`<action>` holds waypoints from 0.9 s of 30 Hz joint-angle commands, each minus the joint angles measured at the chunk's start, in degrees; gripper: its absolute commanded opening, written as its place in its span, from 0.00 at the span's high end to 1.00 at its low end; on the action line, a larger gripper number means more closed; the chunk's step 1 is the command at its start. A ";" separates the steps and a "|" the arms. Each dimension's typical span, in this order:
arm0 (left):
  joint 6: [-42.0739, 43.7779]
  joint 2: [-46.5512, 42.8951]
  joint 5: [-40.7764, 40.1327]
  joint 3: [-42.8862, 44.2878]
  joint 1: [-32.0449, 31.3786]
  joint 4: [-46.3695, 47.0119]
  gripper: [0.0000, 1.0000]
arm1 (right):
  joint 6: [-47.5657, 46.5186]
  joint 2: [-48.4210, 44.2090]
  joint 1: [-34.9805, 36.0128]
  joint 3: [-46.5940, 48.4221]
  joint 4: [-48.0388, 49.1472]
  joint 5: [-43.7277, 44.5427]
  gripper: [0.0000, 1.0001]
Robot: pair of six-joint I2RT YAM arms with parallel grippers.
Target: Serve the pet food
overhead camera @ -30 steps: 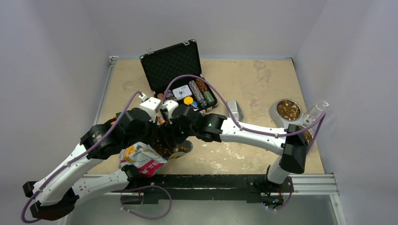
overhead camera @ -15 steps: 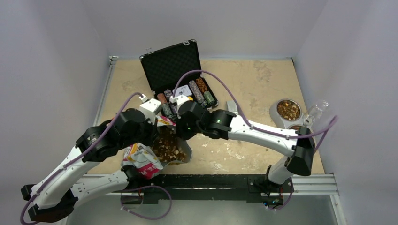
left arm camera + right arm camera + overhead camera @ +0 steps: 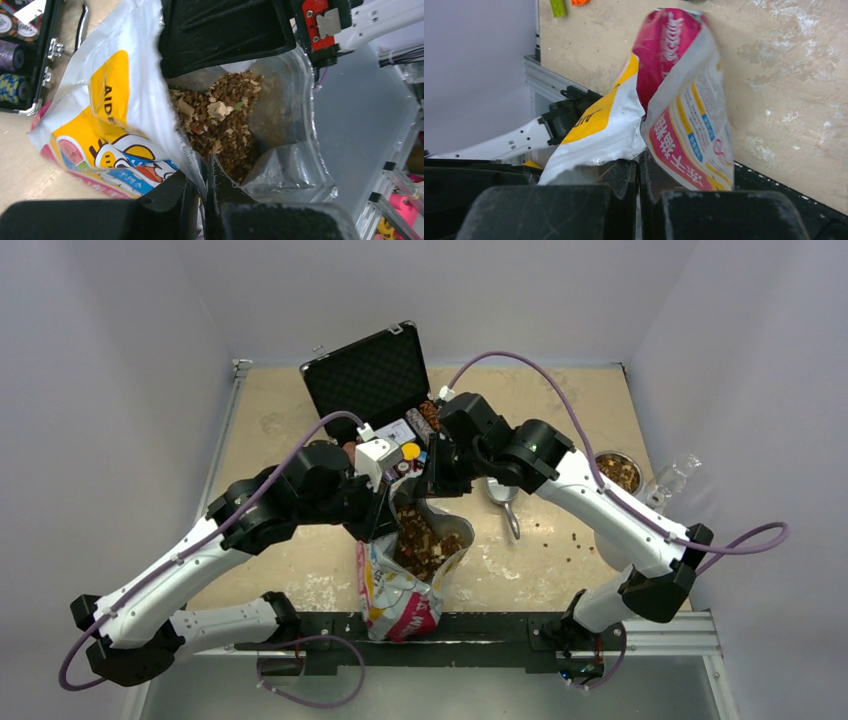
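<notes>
Tan surface point(image 3: 560, 410) underneath, and the kibble bag point(image 3: 400, 592) hangs mouth-up with the kibble point(image 3: 220, 125) inside. The left hand point(image 3: 202, 170) is pinched on its rim at 9 o'clock, the right hand point(image 3: 639, 165) clamped at 12. The steel bowl point(image 3: 618, 472) sits around 2 o'clock, nearer the right arm.

Above the black left tool point(image 3: 202, 169), brown kibble point(image 3: 220, 125) with pale bits; the bag point(image 3: 110, 115) is white, yellow, pink, with cartoon print; bench point(image 3: 560, 410) mottled beige.

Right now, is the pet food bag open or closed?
Open. The bag has its mouth spread wide, and the brown kibble shows inside. Both arms' jaws, shut on opposite sides of its rim, hold it apart.
</notes>
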 commanded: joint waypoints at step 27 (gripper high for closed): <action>0.23 3.72 4.80 13.18 -0.36 4.13 0.26 | 16.45 2.18 1.33 29.67 -4.15 6.02 1.00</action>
